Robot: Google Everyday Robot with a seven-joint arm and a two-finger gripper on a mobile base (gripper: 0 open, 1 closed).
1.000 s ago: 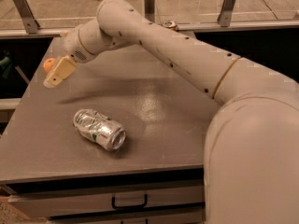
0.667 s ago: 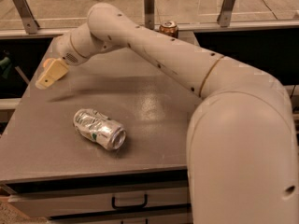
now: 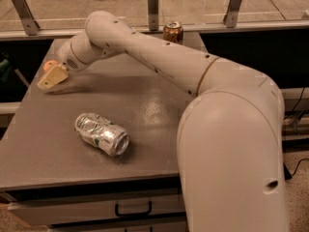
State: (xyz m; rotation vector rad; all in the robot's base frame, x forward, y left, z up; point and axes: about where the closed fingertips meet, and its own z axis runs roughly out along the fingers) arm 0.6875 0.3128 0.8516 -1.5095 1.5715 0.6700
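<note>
My gripper point(image 3: 49, 78) hangs just above the far left part of the grey table point(image 3: 145, 110), reaching out from the long white arm. A small orange object point(image 3: 49, 65) sits right behind it, partly hidden by it. A crushed silver can point(image 3: 102, 134) lies on its side nearer the front of the table, well apart from the gripper. A brown can point(image 3: 172, 32) stands upright at the table's back edge.
A drawer with a dark handle point(image 3: 133, 210) runs under the table's front edge. A rail with metal posts point(image 3: 153, 1) lines the back. My white arm and body point(image 3: 231, 149) fill the right side of the view.
The arm has swung left and its elbow has shifted, uncovering the brown can at the back. The gripper stays near the left edge by the orange object. The crushed can has not moved.
</note>
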